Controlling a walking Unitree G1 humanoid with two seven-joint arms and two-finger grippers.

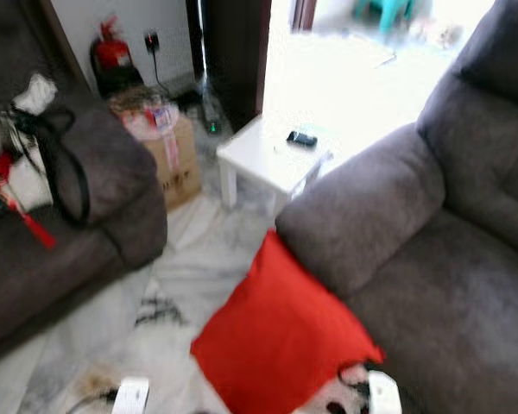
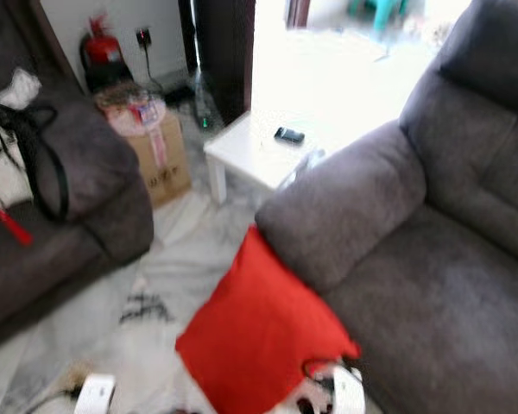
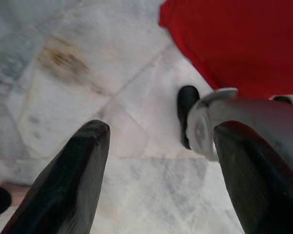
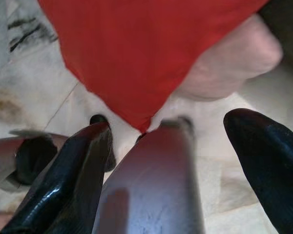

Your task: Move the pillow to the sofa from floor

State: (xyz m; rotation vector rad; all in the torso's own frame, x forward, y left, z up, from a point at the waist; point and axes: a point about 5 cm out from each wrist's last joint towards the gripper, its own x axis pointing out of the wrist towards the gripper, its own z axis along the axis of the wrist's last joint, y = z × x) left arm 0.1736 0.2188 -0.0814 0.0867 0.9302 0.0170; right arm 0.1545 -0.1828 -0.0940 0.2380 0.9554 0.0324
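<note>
Your red pillow (image 1: pixel 281 332) stands on the marble floor (image 1: pixel 190 276), leaning against the grey sofa (image 1: pixel 432 259). Your right gripper (image 4: pixel 171 146), fingers spread and empty, sits just below its lower corner.

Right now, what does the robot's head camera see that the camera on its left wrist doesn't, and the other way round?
The left eye view alone takes in the grey sofa, the white side table, a cardboard box and a fire extinguisher. The left wrist view alone shows the left gripper close up, its two black fingers spread apart above the marble floor. Both show the red pillow, leaning against the sofa's arm.
</note>
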